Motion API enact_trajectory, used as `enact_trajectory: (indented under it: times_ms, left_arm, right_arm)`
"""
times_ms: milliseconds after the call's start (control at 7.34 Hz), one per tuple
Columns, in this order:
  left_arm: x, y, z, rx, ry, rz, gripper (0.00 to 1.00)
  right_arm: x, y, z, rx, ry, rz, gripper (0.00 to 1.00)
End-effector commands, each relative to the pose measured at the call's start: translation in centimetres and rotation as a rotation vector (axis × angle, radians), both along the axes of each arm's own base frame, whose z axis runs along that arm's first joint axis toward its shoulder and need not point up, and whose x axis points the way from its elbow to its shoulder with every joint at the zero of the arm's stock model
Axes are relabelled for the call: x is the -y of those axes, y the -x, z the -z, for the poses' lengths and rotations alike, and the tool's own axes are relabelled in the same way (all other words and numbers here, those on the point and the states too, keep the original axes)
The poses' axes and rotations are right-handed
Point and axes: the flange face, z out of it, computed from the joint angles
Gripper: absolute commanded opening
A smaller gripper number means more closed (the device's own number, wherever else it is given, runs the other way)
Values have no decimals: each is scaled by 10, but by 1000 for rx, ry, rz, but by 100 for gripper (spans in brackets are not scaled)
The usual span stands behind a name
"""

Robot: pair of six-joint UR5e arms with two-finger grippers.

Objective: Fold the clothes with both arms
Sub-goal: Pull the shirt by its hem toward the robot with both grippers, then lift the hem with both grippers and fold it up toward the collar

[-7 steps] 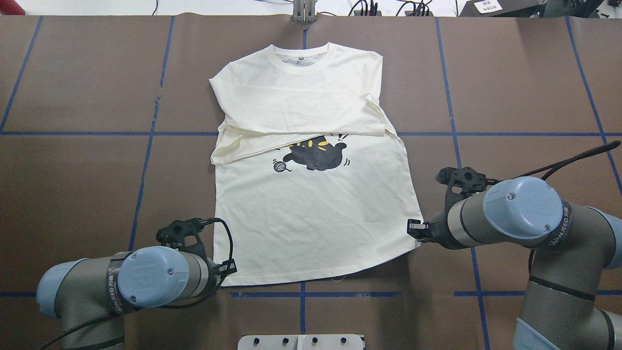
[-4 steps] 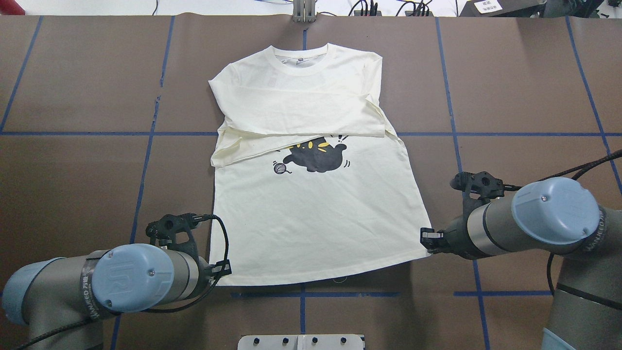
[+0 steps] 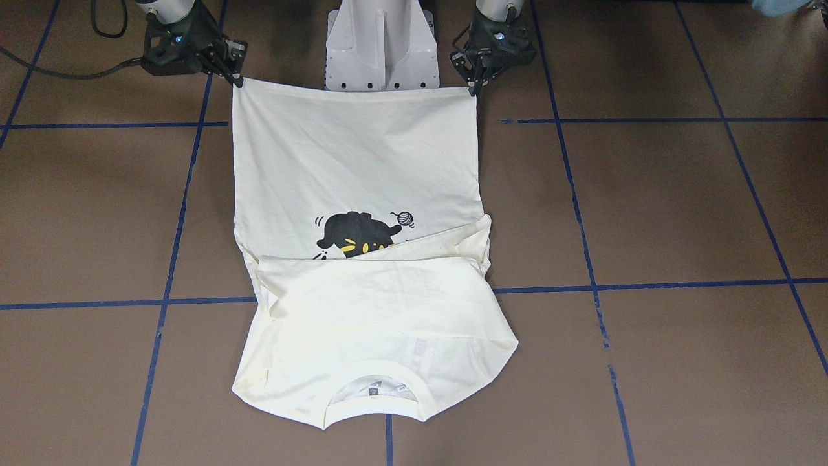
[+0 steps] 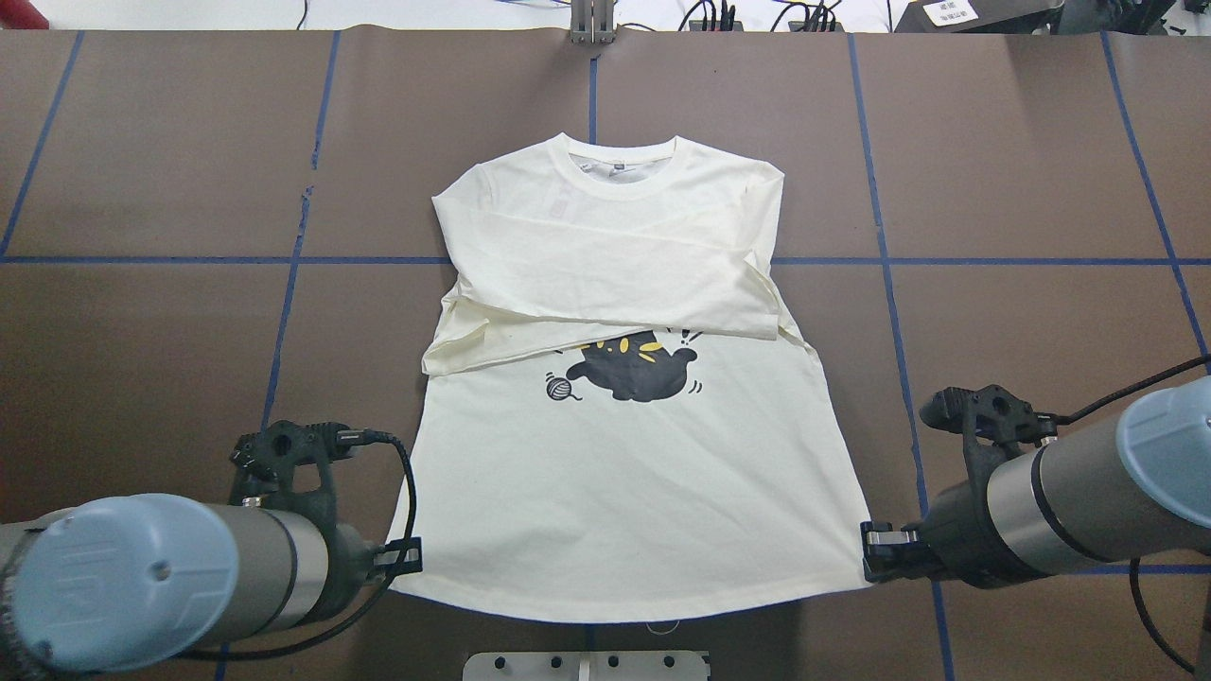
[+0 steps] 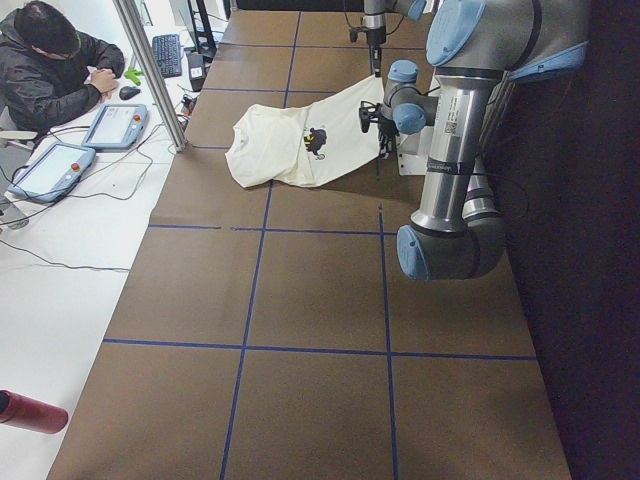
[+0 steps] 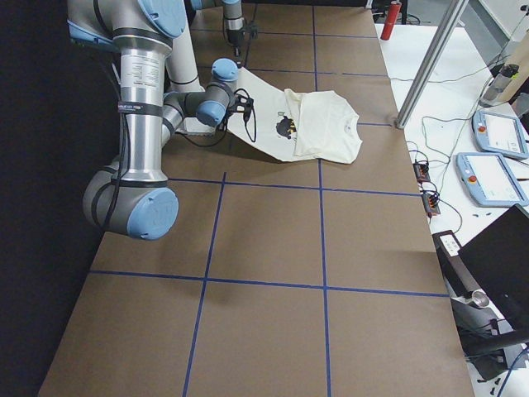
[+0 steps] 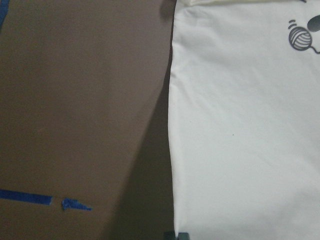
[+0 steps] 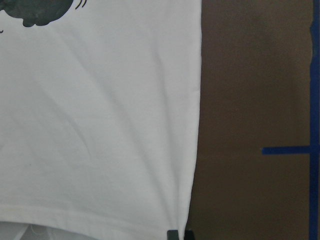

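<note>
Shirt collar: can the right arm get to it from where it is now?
Probably not to grasp it: the right end effector is shut on a hem corner of the shirt, and the collar lies at the far end. Nothing stands in between, though, so it could likely carry the hem there.

Two grey-and-silver jointed arms point(image 4: 1050, 497), light-blue joint caps point(image 4: 123, 582), black looping cable point(image 4: 412, 501), white pedestal point(image 3: 381, 45).

The left gripper point(image 4: 409, 558) and right gripper point(image 4: 868, 553) now sit nearer the robot and wider apart; the T-shirt point(image 4: 624, 473) slides with them (collar farther from the table point(image 4: 1003, 142) edge).
</note>
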Motion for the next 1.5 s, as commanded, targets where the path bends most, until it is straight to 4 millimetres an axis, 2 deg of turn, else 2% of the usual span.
enact_trajectory:
  times_ms: [0, 136, 272, 409, 545, 681, 817, 953, 1089, 1226, 1362]
  left_arm:
    - [-28, 23, 20, -21, -2, -72, 0]
    - [-28, 22, 22, -28, -2, -73, 0]
    - [-28, 20, 33, -56, -7, -75, 0]
    - [-21, 19, 41, -72, -12, -58, 0]
    - [-2, 25, 43, -73, -18, -12, 0]
    - [30, 35, 45, -75, -53, 14, 0]
    - [66, 45, 40, -55, -64, 35, 0]
    - [107, 46, 28, -10, -58, 82, 0]
    - [143, 43, 15, -4, -75, 125, 0]
    - [173, 34, 5, -19, -68, 132, 0]
    - [191, 36, 6, -20, -68, 153, 0]
  right_arm:
    - [-13, -1, 5, 16, 20, 56, 0]
    - [-12, 3, 3, 15, 19, 57, 0]
    - [1, 1, 6, 23, 6, 21, 0]
    - [29, 1, 14, 45, -9, -38, 0]
    - [67, 5, 18, 56, -17, -109, 0]
    - [108, -3, 19, 67, -31, -193, 0]
    - [140, -17, 9, 89, -80, -245, 0]
    - [167, -19, -12, 78, -82, -292, 0]
    - [206, -19, -22, 79, -84, -346, 0]
    - [235, -1, -20, 70, -79, -360, 0]
    - [259, 2, -16, 67, -78, -385, 0]
